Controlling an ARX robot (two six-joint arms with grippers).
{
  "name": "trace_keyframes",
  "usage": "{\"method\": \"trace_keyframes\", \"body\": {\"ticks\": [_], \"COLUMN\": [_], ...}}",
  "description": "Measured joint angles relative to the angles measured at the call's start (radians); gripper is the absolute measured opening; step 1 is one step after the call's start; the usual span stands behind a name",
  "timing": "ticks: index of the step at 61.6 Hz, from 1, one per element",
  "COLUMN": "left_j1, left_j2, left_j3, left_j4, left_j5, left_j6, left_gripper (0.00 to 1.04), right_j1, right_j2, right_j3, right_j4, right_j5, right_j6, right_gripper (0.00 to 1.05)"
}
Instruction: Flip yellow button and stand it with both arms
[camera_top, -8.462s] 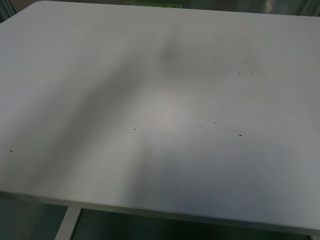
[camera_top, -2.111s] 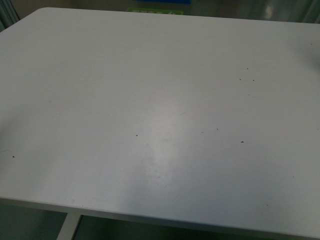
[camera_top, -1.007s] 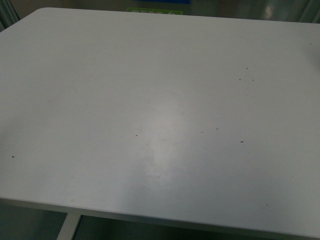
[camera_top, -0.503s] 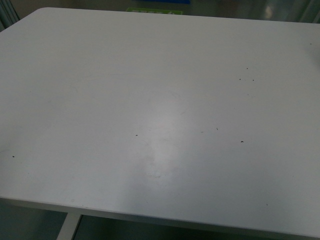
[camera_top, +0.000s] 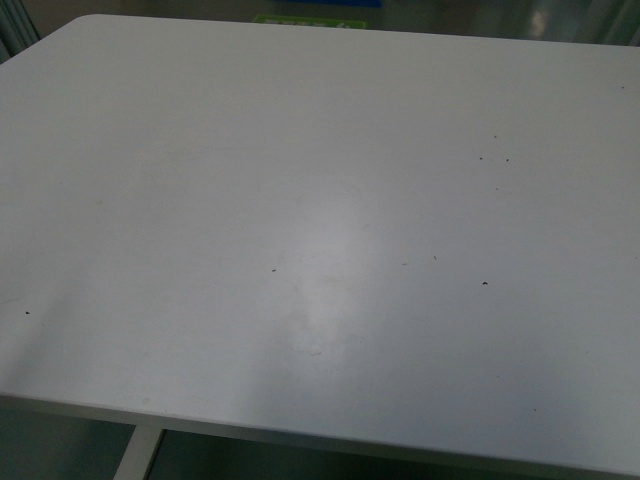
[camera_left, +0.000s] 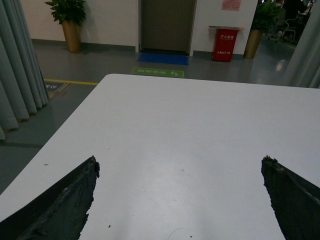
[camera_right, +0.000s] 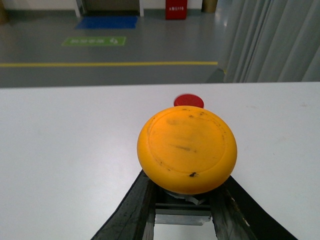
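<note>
In the right wrist view the yellow button (camera_right: 186, 148) fills the middle, its round yellow-orange cap facing the camera. My right gripper (camera_right: 183, 192) is shut on the button's body below the cap, with a dark finger on each side, over the white table (camera_right: 65, 150). In the left wrist view my left gripper (camera_left: 180, 167) is open and empty, its two dark fingertips (camera_left: 82, 182) far apart above the table. The front view shows only the bare white tabletop (camera_top: 300, 200); neither arm nor the button shows there.
A small red round part of the held button shows just behind the yellow cap in the right wrist view. Grey curtains (camera_left: 20, 65), potted plants and a red box stand on the floor past the table's far edge (camera_left: 200, 79).
The shadows that lay across the tabletop in the oldest front frame are gone. The table also sits slightly lower in the front view, and a blue strip now shows at the top.
</note>
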Motion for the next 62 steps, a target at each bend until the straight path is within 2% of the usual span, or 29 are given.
{"method": "trace_keyframes", "body": {"ticks": [21, 37, 62], "left_j1": [0.000, 0.000, 0.000], "left_j2": [0.000, 0.000, 0.000], "left_j3": [0.000, 0.000, 0.000], "left_j4": [0.000, 0.000, 0.000], "left_j5": [0.000, 0.000, 0.000], "left_j6": [0.000, 0.000, 0.000], "left_gripper": [0.98, 0.98, 0.98], "right_j1": [-0.023, -0.033, -0.040], "right_j2": [0.116, 0.158, 0.241], "right_j3": [0.157, 0.199, 0.210], "right_j4": [-0.124, -0.200, -0.205], "right_j5": [0.020, 0.015, 0.023], "right_j6": [-0.135, -0.134, -0.119], "right_gripper": [0.23, 0.24, 0.23]}}
